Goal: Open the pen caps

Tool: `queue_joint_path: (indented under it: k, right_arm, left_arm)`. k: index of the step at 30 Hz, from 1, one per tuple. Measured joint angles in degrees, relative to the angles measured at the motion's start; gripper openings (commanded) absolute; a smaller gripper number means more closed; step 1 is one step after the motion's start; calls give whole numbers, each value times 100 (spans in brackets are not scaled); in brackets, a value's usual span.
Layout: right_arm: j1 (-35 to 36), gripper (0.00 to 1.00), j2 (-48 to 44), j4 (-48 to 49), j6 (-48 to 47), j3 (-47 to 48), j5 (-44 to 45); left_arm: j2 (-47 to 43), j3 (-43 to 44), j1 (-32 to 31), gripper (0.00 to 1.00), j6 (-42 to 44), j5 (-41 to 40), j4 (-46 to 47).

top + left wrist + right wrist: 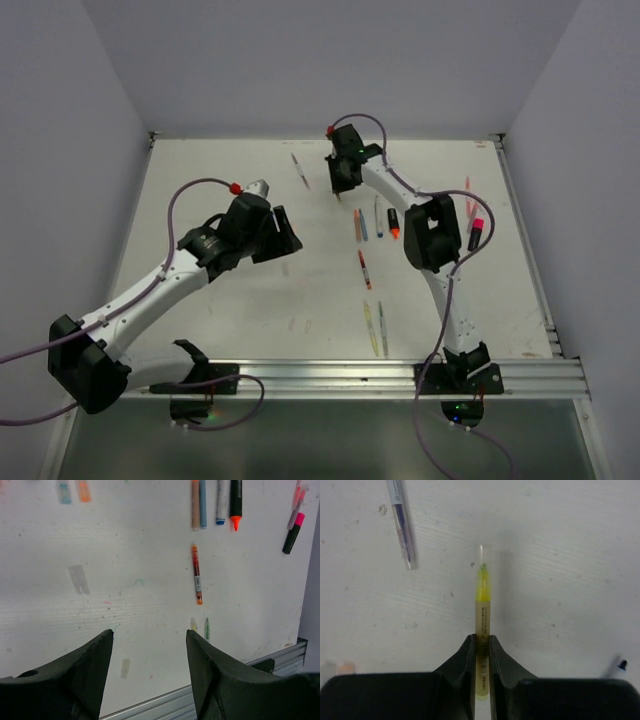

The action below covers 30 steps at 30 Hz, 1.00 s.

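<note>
In the right wrist view my right gripper (481,642) is shut on the pale body of a yellow pen (482,615). The pen points away from the fingers, and a clear cap (483,555) covers its yellow tip. From above, that gripper (343,182) is low over the far middle of the table. My left gripper (150,636) is open and holds nothing above the white table. It hovers left of centre (285,236). Loose blue (64,491) and orange (84,490) caps lie far off in the left wrist view.
A row of pens and an orange highlighter (393,222) lies mid-table, with a red pen (364,268) nearer. A yellow and a green pen (376,328) lie by the front rail. A pink highlighter (477,232) lies at the right. A purple pen (401,520) lies left of the held pen.
</note>
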Motion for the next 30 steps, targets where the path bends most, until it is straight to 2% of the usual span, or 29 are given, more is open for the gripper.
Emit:
queue_joint_path:
  k: [3, 10, 14, 21, 30]
  right_arm:
    - [-142, 0, -1036, 39, 87, -1010, -166]
    - [-111, 0, -4577, 466, 358, -4015, -1187]
    - [-46, 0, -5807, 474, 367, -5069, -1954]
    - [-48, 0, -6365, 466, 538, -6127, -2861]
    - [-48, 0, -6380, 765, 863, -6282, -3357]
  left_arm:
    - [229, 343, 11, 63, 66, 44, 15]
    - [678, 807, 326, 63, 133, 520, 297]
    - [964, 872, 634, 62, 79, 1084, 761]
    - [1384, 874, 693, 62, -66, 1952, 1574]
    - [1683, 951, 297, 63, -146, 2319, 1843]
